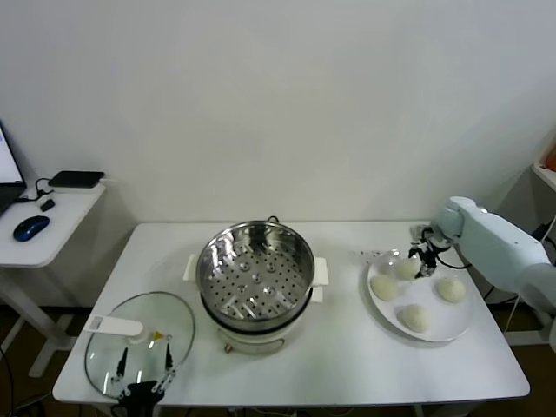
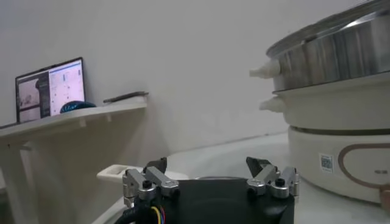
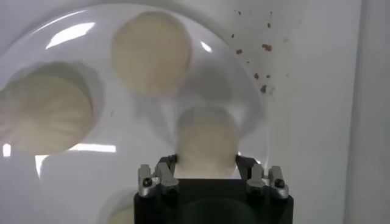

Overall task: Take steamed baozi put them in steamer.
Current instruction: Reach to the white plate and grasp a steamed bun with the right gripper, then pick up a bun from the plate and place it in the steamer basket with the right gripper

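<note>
Right gripper (image 3: 207, 165) straddles a bun (image 3: 207, 141) on the plate (image 1: 459, 327), fingers closed on either side (gripping it); lift straight, carry to the steamer (image 1: 254, 268)

Bare table (image 1: 347, 334) between steamer (image 1: 255, 271) and plate (image 1: 379, 306); glass lid (image 1: 139, 343) front-left of steamer.

Four cream baozi (image 1: 414, 317) plated (steamer (image 1: 255, 274) open, empty).
</note>
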`<act>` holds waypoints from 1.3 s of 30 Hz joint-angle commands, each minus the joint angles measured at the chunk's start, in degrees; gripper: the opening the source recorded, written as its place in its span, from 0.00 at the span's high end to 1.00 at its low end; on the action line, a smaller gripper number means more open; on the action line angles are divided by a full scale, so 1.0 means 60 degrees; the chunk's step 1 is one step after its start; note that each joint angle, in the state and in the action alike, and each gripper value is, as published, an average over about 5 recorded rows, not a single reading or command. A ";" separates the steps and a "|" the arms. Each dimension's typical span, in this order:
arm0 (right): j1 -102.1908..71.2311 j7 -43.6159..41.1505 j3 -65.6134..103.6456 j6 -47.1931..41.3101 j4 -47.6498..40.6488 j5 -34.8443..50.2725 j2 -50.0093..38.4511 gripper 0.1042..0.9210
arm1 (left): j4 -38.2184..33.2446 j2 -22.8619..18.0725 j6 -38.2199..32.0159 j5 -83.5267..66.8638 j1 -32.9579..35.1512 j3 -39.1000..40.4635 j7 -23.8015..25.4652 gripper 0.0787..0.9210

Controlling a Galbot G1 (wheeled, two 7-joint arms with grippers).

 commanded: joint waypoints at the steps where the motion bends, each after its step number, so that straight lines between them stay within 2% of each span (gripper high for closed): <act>1: 0.2299 -0.0037 -0.2295 -0.0029 0.2911 0.1405 -0.0973 0.31 | -0.0024 -0.0192 0.0012 -0.0007 0.0011 -0.0041 -0.0001 0.12; 6: 0.4813 -0.0046 -0.4091 0.0309 0.4621 0.2462 -0.1032 0.31 | -0.0057 -0.0203 0.0017 -0.0008 0.0020 -0.0071 0.0004 0.12; 15: 0.6754 0.0050 -0.4893 0.1561 0.4846 0.3398 0.0775 0.31 | -0.0163 -0.0210 0.0023 -0.0007 0.0052 -0.0105 -0.0008 0.12; 28: 0.6348 0.0914 -0.4785 0.3841 0.4919 0.2391 0.3651 0.31 | -0.0166 -0.0247 0.0044 -0.0089 -0.0033 -0.0209 -0.0051 0.12; 39: 0.5030 0.0931 -0.4674 0.4612 0.3862 0.1596 0.4821 0.31 | -0.0191 -0.0295 0.0089 -0.0171 -0.0077 -0.0260 -0.0060 0.12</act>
